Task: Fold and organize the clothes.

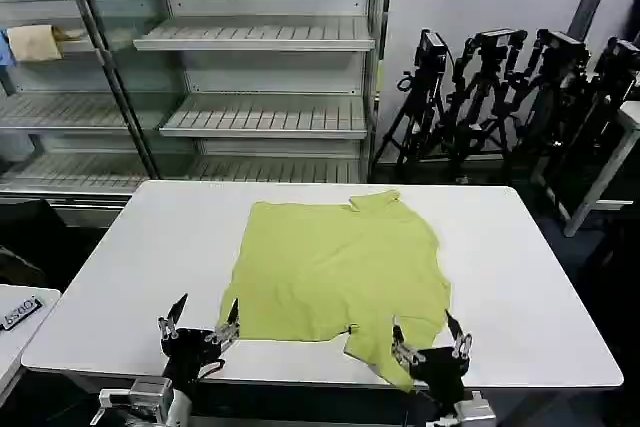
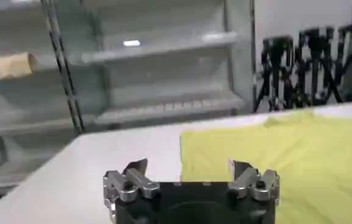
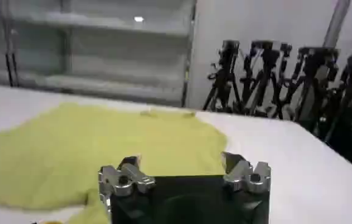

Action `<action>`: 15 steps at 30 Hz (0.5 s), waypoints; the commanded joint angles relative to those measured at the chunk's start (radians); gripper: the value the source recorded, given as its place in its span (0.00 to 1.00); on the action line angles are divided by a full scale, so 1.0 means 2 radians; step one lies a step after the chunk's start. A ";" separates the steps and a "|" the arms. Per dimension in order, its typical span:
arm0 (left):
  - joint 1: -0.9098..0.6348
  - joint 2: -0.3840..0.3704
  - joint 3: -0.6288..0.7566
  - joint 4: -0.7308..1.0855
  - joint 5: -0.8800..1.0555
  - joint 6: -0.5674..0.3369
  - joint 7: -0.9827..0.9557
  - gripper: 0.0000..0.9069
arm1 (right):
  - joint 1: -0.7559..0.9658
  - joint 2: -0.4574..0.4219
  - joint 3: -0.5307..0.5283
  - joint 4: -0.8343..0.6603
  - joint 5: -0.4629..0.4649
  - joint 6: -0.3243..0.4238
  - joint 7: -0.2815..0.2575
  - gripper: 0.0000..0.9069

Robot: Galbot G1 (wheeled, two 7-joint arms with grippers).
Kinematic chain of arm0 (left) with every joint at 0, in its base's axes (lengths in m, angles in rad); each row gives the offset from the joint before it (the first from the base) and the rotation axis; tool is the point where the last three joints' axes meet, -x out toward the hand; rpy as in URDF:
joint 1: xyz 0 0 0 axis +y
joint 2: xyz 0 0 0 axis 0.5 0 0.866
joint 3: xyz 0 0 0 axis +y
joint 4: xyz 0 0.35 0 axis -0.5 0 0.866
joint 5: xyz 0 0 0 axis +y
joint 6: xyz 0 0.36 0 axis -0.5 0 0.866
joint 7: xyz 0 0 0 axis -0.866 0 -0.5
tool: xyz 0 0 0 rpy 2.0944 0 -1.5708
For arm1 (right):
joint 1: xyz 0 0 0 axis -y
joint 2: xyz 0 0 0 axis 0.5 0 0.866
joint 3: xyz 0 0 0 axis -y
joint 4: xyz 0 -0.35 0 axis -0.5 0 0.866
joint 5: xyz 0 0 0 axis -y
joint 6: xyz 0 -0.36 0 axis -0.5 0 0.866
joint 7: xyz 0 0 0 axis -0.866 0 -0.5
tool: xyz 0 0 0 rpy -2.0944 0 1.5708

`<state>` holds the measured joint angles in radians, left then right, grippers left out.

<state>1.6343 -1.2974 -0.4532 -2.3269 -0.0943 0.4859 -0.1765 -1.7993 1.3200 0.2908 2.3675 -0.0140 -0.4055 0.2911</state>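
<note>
Head view: a lime shirt [image 1: 340, 272] lies spread on the white surface [image 1: 530, 267]. The left tool [image 1: 200, 324] and right tool [image 1: 432, 339] hover at its near edge, fingers apart. Left wrist view: the shirt [image 2: 285, 158] lies just beyond the gaping left tool [image 2: 188, 173]. Right wrist view: the right tool [image 3: 182, 170] gapes over the shirt [image 3: 103, 152].

table [image 1: 540, 277]: bare left and right of shirt [image 1: 340, 267] | shelves [image 1: 265, 117], tripods [image 1: 500, 97] behind far edge

Shirt [image 1: 340, 272]: soft matt lime cloth, lightly creased. Table [image 1: 540, 287]: smooth white, faint sheen. Gripper fingers [image 2: 130, 182]: black tips on silvery metal links, black matt body.
</note>
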 commanded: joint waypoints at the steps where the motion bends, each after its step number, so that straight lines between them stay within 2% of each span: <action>1: -0.012 0.026 0.013 0.033 -0.017 0.047 -0.013 1.00 | -0.041 -0.001 -0.004 -0.010 -0.010 0.006 0.007 1.00; 13: -0.039 0.024 0.029 0.073 -0.041 0.047 -0.015 1.00 | -0.025 0.008 -0.017 -0.026 -0.010 0.016 0.008 1.00; 14: -0.040 0.024 0.029 0.075 -0.043 0.047 -0.015 0.77 | -0.024 0.009 -0.018 -0.027 -0.010 0.016 0.008 1.00; 15: -0.041 0.023 0.030 0.076 -0.044 0.047 -0.015 0.70 | -0.023 0.010 -0.019 -0.027 -0.010 0.015 0.008 1.00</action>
<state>1.5775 -1.2622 -0.4057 -2.2254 -0.1476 0.5572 -0.2008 -1.8307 1.3407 0.2561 2.3190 -0.0253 -0.3823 0.3071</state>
